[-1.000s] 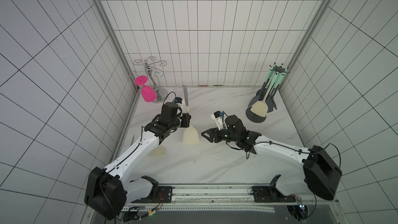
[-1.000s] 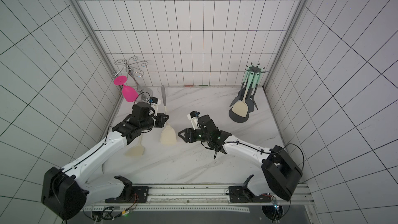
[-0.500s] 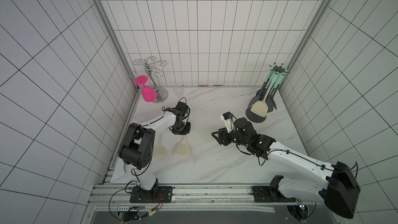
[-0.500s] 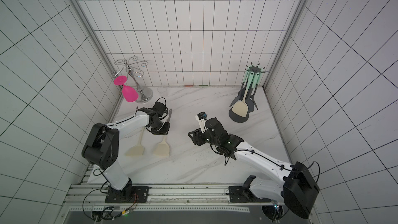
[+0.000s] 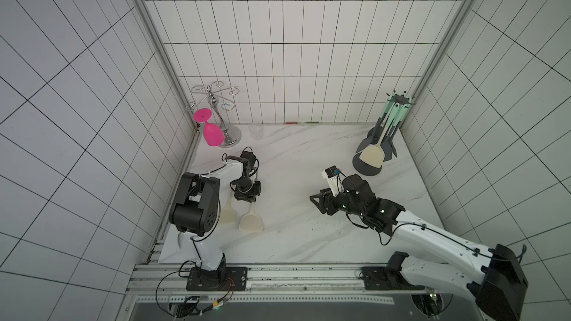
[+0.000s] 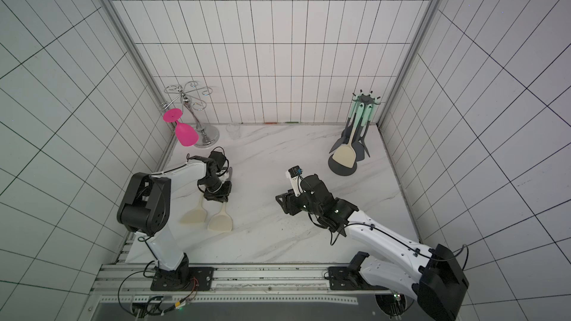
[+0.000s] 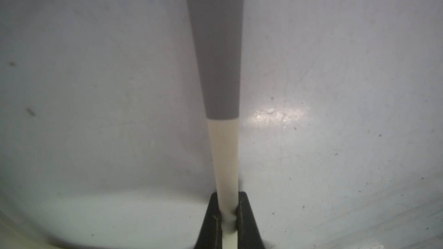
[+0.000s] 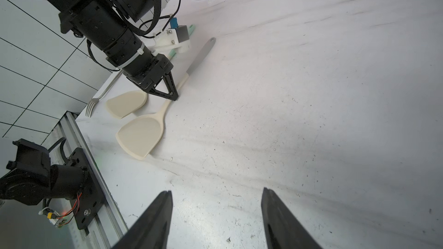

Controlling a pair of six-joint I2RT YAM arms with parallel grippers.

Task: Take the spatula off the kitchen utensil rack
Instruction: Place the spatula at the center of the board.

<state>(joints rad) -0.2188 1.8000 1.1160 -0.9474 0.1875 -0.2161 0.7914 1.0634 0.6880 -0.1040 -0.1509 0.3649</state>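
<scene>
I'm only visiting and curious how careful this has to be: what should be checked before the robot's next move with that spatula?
1. The spatula off the kitchen utensil rack: ok, lying on the table.
2. The left jaws shut on its cream neck: ok.
3. Room for those jaws to open: cannot tell, second spatula lies close beside.
4. The right jaws open, empty, away from both: ok.
5. Rack upright, other utensils hanging: ok.
</scene>
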